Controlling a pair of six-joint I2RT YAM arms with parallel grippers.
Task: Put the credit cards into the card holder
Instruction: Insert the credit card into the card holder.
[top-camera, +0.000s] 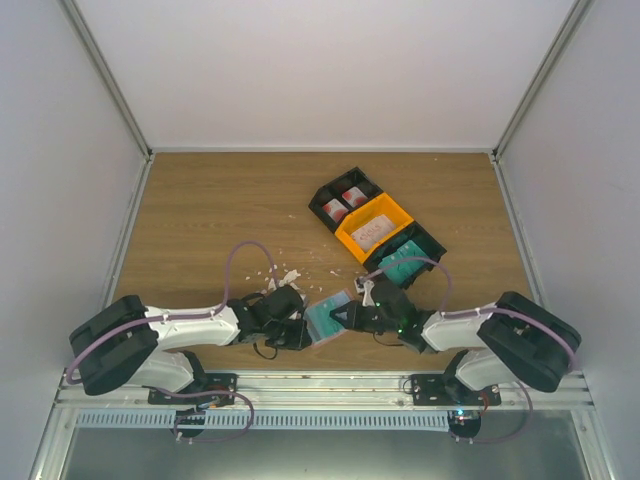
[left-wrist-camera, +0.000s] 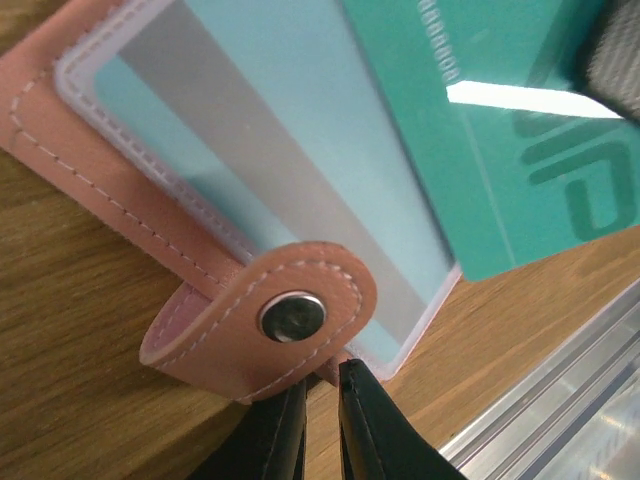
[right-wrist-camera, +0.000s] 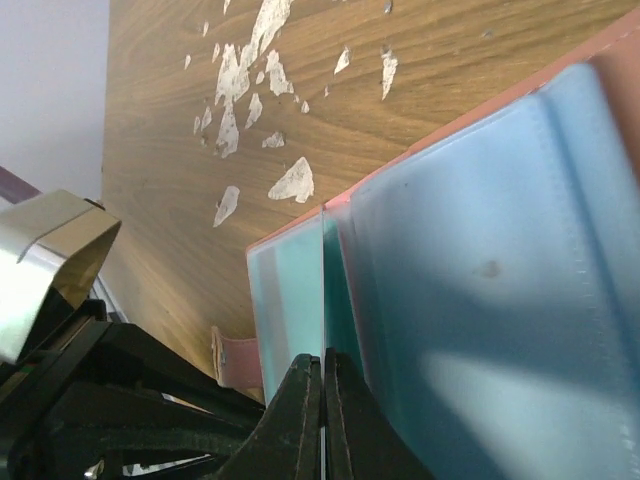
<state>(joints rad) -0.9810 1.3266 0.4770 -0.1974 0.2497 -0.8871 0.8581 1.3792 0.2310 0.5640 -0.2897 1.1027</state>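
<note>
The salmon-pink card holder (top-camera: 322, 322) lies open on the wood between my two grippers, its clear sleeves up. In the left wrist view its snap tab (left-wrist-camera: 290, 318) curls over the edge, and my left gripper (left-wrist-camera: 322, 385) is pinched on a pink edge of the card holder (left-wrist-camera: 100, 170) just under that tab. My right gripper (right-wrist-camera: 322, 360) is shut on a teal-green credit card (right-wrist-camera: 323, 290), held edge-on at the mouth of a clear sleeve (right-wrist-camera: 480, 270). The same card shows flat in the left wrist view (left-wrist-camera: 500, 130), over the sleeves. In the top view the grippers, left (top-camera: 300, 328) and right (top-camera: 346, 316), flank the holder.
A black bin (top-camera: 345, 200) holds white and red cards, an orange bin (top-camera: 375, 228) a pale card, and another black bin (top-camera: 405, 258) teal cards, all behind the right arm. White crumbs (top-camera: 285, 272) lie scattered by the left gripper. The metal front rail (left-wrist-camera: 560, 400) runs close by.
</note>
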